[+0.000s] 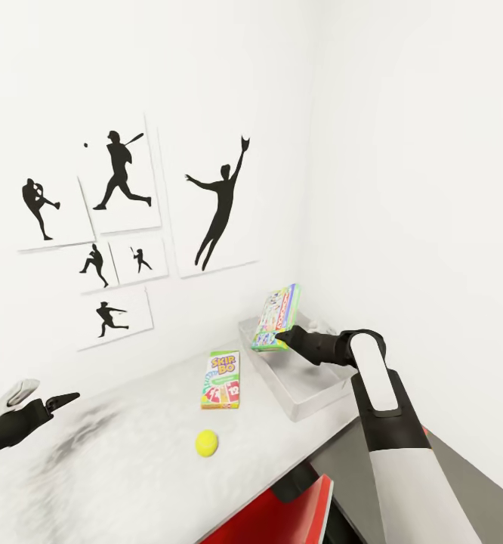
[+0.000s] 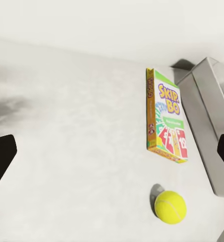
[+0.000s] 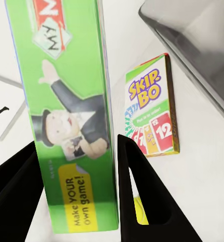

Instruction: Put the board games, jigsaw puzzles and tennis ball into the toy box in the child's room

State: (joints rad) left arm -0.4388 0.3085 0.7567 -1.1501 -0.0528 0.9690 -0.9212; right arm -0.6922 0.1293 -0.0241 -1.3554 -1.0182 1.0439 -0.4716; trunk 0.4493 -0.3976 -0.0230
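Head view first: my right gripper (image 1: pixel 279 338) is clamped on one board game, the green Monopoly box (image 1: pixel 276 317), and holds it tilted on edge above the toy box (image 1: pixel 304 397). The toy box stands on the pale table (image 1: pixel 131 468) in the corner of the white walls. I count one more board game on the table, the Skip-Bo box (image 1: pixel 221 379), lying flat just beside the toy box. One tennis ball (image 1: pixel 206 443) lies near it, closer to me. My left gripper (image 1: pixel 64 397) hangs over the table at the far left, well apart from the toys. On the wall I count six baseball pictures (image 1: pixel 123 181) with black figures. One red chair back (image 1: pixel 282 517) is at the table's near edge.

Left wrist view: I see the same Skip-Bo box (image 2: pixel 166 117) flat on the table (image 2: pixel 71 131), with one side of the toy box (image 2: pixel 208 121) just beside it, and the one tennis ball (image 2: pixel 170 206) near the box's short end, not touching. My two dark fingertips (image 2: pixel 0 159) stand wide apart at the picture's edges, with nothing between them.

Right wrist view: my two black fingers (image 3: pixel 137 191) press on the Monopoly box (image 3: pixel 66 116) from both sides. Behind it the Skip-Bo box (image 3: pixel 150 118) lies on the table, next to the toy box (image 3: pixel 198 45) wall. A small yellow part of the tennis ball (image 3: pixel 141 210) shows behind one finger.
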